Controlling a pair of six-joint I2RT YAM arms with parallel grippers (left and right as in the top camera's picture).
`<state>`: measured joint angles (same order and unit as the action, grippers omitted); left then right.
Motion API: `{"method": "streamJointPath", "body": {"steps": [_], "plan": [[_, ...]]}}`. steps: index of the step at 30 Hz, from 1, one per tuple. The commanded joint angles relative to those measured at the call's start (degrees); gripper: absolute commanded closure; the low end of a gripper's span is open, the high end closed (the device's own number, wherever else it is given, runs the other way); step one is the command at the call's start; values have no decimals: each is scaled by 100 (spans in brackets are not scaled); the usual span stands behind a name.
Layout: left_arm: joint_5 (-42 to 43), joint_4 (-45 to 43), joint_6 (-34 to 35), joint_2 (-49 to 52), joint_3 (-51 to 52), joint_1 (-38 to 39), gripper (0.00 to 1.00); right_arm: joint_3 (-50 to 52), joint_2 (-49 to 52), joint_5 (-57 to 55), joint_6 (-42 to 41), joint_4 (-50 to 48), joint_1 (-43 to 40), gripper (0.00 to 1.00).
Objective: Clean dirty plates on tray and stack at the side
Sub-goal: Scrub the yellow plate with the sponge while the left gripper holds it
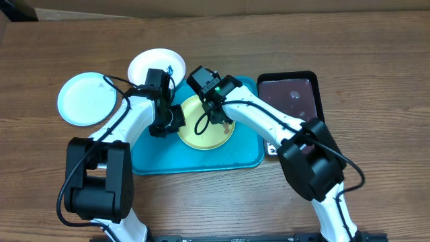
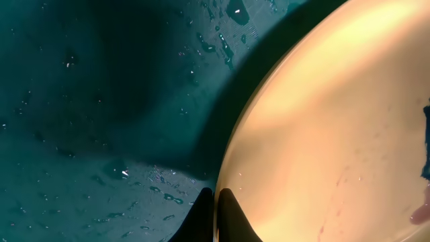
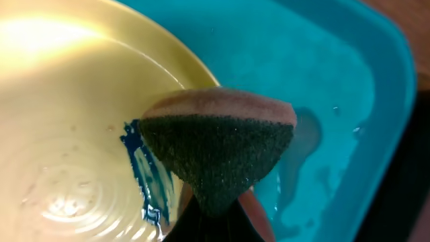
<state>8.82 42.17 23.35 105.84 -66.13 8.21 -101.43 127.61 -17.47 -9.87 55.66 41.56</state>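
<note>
Wooden bench [image 1: 376,40] carries a large turquoise plastic tray [image 1: 201,161] with the yellow-green round plastic plate [image 1: 195,134] on it, blue smear [image 3: 142,171] uncleared. The left claw [image 2: 216,210] pinches its rim and the right claw [image 3: 211,218] clamps a brown-and-dark sponge [image 3: 222,148] over it. Farther out, off the tray, pale mint-blue plate [image 1: 84,101] and white plate [image 1: 148,62] lie apart, unstacked; likely two-thirds done.

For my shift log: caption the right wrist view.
Right gripper holds a sponge at the yellow plate rim, beside a blue smear; turquoise tray beneath.

Brown wood-grain table [image 1: 376,40], evenly lit; pale strip [image 1: 201,5] along far edge.
</note>
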Motion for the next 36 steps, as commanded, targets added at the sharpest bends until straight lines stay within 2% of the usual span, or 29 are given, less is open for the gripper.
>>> {"method": "streamJointPath", "body": {"steps": [1,9,17,22,30,36], "plan": [[24,-13,-153,-74,-2,11,96,-9,234,-24,-90,-39,-4,96],[22,-24,-155,-74,-2,11,96,37,466,444,-286,-216,-4,96],[22,-24,-155,-74,-2,11,96,367,466,2140,-284,-551,-4,96],[22,-26,-153,-74,0,11,96,393,466,2629,-280,-570,-4,96],[22,-26,-153,-74,-2,11,96,389,463,4044,-210,-599,-70,96],[22,-20,-155,-74,-2,11,96,-31,369,4944,210,-317,-313,96]]}}
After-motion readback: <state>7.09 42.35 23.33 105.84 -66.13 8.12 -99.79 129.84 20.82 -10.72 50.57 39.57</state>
